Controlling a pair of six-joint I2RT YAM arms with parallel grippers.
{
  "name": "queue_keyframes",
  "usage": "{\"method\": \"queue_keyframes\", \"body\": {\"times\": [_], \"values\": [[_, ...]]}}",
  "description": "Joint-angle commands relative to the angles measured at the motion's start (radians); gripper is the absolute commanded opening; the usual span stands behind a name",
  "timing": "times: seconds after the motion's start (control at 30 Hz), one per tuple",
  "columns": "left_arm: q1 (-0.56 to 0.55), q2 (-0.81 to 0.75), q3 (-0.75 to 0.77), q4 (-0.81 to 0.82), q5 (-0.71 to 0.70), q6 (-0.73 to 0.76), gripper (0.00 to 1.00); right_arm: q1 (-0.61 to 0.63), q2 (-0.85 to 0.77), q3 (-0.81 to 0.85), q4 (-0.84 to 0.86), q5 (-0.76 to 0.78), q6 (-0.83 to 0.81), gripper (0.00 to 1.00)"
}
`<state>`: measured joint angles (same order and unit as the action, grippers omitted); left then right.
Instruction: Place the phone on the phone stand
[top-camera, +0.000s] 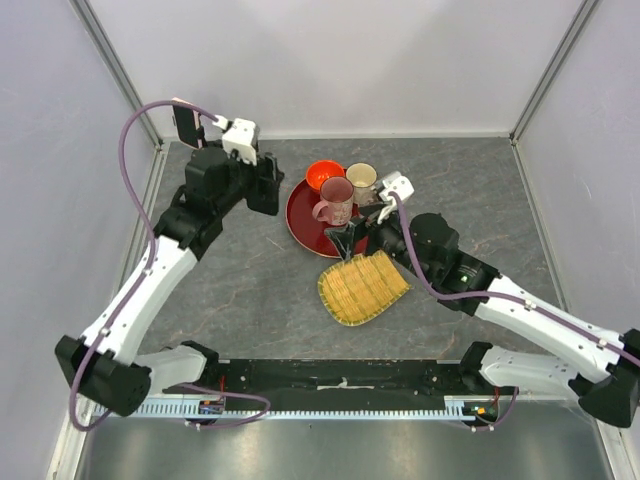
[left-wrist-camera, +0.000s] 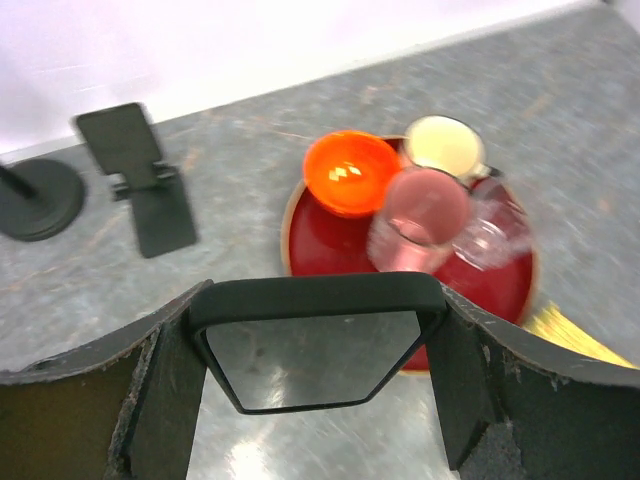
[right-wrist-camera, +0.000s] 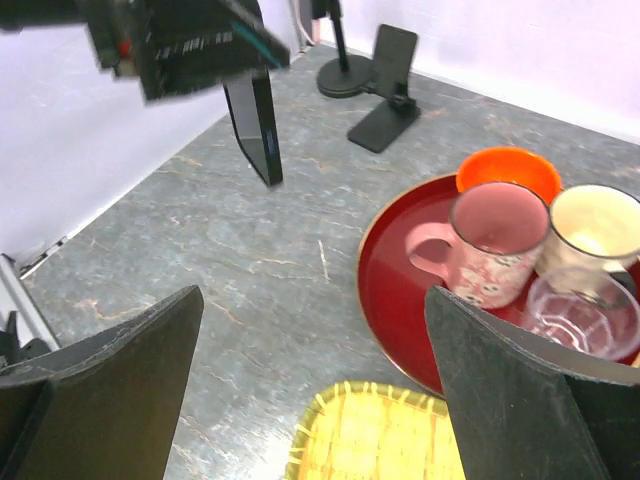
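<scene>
While our left tool (left-wrist-camera: 315, 385) is clamped on the phone (left-wrist-camera: 315, 345) above the counter (left-wrist-camera: 250, 170), away from the phone stand (left-wrist-camera: 135, 180), our right tool (right-wrist-camera: 310, 390) has its jaws apart, empty. We fear a tilted approach could knock the phone stand over.

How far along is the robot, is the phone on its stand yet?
Not yet. Done: the phone is off the table, gripped between the fingers of the left gripper. In hand: it hangs in the air near the red tray. Left: the stand is empty, so the phone has to be carried over and set on it. The right gripper is open and holds nothing.
</scene>
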<state>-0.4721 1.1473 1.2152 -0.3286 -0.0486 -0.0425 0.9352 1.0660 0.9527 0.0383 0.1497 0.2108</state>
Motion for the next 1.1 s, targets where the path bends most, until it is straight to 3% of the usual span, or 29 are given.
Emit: {"method": "queue_keyframes", "body": {"times": [0.0, 0.17, 0.4, 0.67, 1.07], "values": [[0.183, 0.123, 0.084, 0.255, 0.082, 0.053, 0.02, -0.048, -0.063, -0.049, -0.070, -0.024, 0.013, 0.98], [0.299, 0.332, 0.185, 0.394, 0.200, 0.052, 0.02, -0.067, -0.098, -0.065, -0.113, -0.010, -0.011, 0.98], [0.336, 0.596, 0.380, 0.454, 0.171, 0.089, 0.02, -0.108, -0.074, -0.046, -0.141, 0.042, -0.050, 0.98], [0.369, 0.779, 0.497, 0.523, 0.164, 0.087, 0.02, -0.160, -0.040, -0.014, -0.136, 0.037, -0.048, 0.98], [0.400, 0.966, 0.727, 0.392, 0.162, 0.058, 0.02, -0.205, -0.024, -0.012, -0.130, 0.014, -0.031, 0.98]]}}
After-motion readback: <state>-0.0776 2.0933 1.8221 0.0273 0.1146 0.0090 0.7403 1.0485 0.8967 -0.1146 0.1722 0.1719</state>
